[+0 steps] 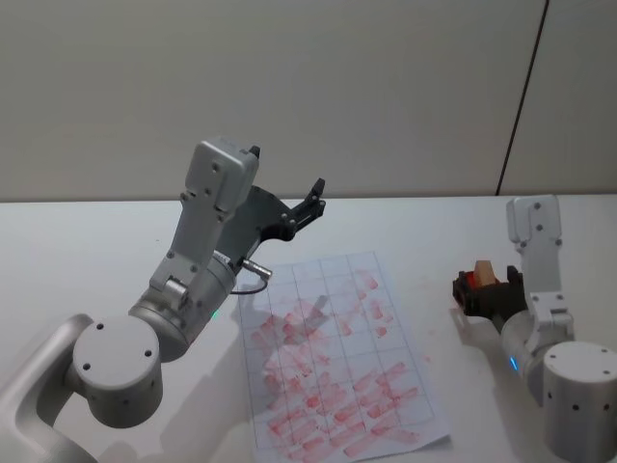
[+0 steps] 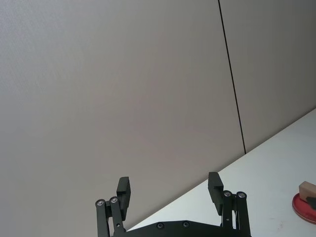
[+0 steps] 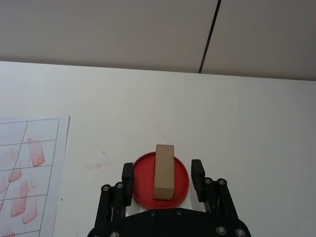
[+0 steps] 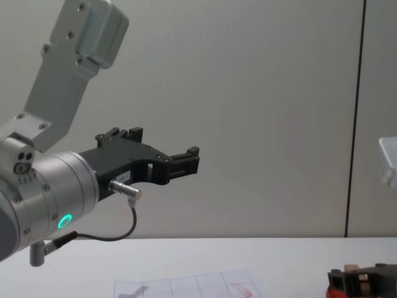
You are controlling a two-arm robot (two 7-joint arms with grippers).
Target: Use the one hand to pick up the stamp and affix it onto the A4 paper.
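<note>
the right gripper (image 3: 162, 172) sits low at the red ink pad (image 3: 141, 185), fingers spread on either side of the stamp (image 3: 164, 165) without touching it. the stamp rests on the pad, presumably to take up ink. the a4 paper (image 3: 29, 163), marked in red, lies well to the pad's left, and the left gripper (image 1: 307, 204) is parked beyond it, raised and open, likely to stay clear.
</note>
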